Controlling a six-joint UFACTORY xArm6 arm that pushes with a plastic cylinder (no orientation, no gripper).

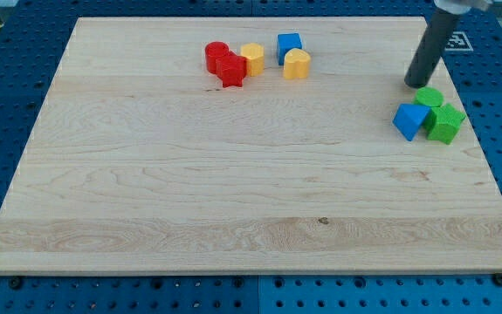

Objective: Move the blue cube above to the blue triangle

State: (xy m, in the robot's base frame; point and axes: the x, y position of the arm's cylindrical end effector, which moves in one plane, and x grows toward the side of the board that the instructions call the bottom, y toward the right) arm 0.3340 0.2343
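My tip (412, 84) — a bare rod pinching nothing — rests at the far right, just beyond the green blocks (438, 113) beside the blue triangle (409, 119). Best to circle left behind the blue cube (289, 44) — clear of the yellow blocks (277, 61) — then push it rightward.

The small blue cube (289, 44) sits near the wooden counter's (233, 201) top edge. The blue triangular block (409, 119) lies at the view's right, well apart. My tip (412, 84) stands just beyond the green round block.
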